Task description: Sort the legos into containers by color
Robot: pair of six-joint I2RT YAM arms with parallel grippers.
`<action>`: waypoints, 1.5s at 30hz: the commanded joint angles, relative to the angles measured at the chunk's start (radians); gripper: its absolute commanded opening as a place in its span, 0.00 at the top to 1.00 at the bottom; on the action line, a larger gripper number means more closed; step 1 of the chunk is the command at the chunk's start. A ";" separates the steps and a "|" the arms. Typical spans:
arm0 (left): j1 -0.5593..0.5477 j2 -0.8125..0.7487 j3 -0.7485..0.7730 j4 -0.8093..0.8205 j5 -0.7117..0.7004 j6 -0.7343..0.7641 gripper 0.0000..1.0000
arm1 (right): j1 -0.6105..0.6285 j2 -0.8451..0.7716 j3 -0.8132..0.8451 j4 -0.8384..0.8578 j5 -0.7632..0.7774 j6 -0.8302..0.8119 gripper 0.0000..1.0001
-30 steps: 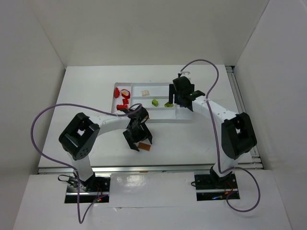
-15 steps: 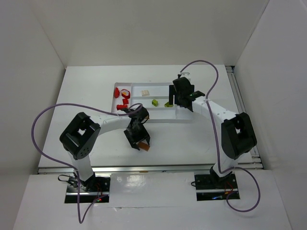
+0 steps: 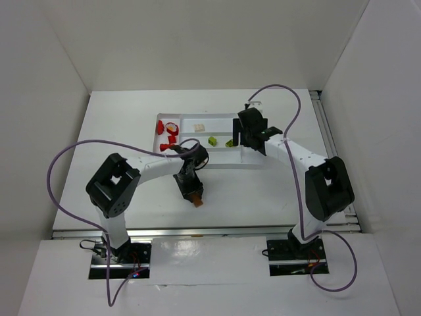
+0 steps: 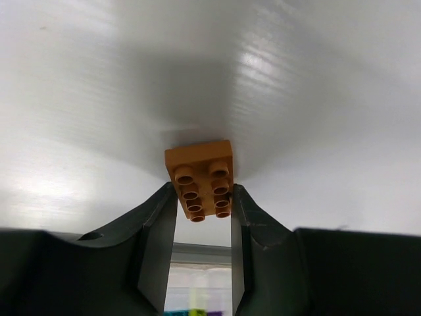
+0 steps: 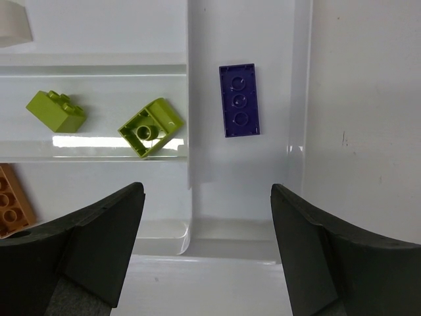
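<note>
A brown-orange lego (image 4: 200, 176) lies studs-up on the table in front of the white tray (image 3: 223, 165). My left gripper (image 4: 204, 199) is shut on it, a finger pressed to each side. From above, that gripper (image 3: 193, 191) sits just below the tray with the brick (image 3: 197, 201) at its tip. My right gripper (image 5: 206, 197) hangs open and empty above the tray's right end. Below it a blue-purple lego (image 5: 239, 100) lies in a long, narrow section. Two lime green legos (image 5: 56, 110) (image 5: 151, 127) share a slot. Another brown-orange lego (image 5: 12, 201) lies in the nearest slot.
Red legos (image 3: 170, 129) sit in the tray's left end and a cream one (image 3: 199, 126) in the far slot. Low divider walls (image 5: 189, 79) separate the slots. The left arm's purple cable (image 3: 66, 158) loops over the table's left side.
The left gripper's jaws have narrowed from wide open until they touch the brown-orange lego's sides. The right arm has stayed in place.
</note>
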 commanded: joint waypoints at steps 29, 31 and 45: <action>0.170 0.300 0.683 0.018 -0.003 0.211 0.77 | -0.155 -0.386 -0.146 -0.110 0.033 0.045 0.15; 0.170 0.300 0.659 0.018 -0.003 0.201 0.64 | -0.165 -0.386 -0.146 -0.119 0.024 0.045 0.15; 0.115 0.197 0.671 0.027 -0.086 0.249 0.13 | -0.165 -0.386 -0.137 -0.110 0.044 0.066 0.00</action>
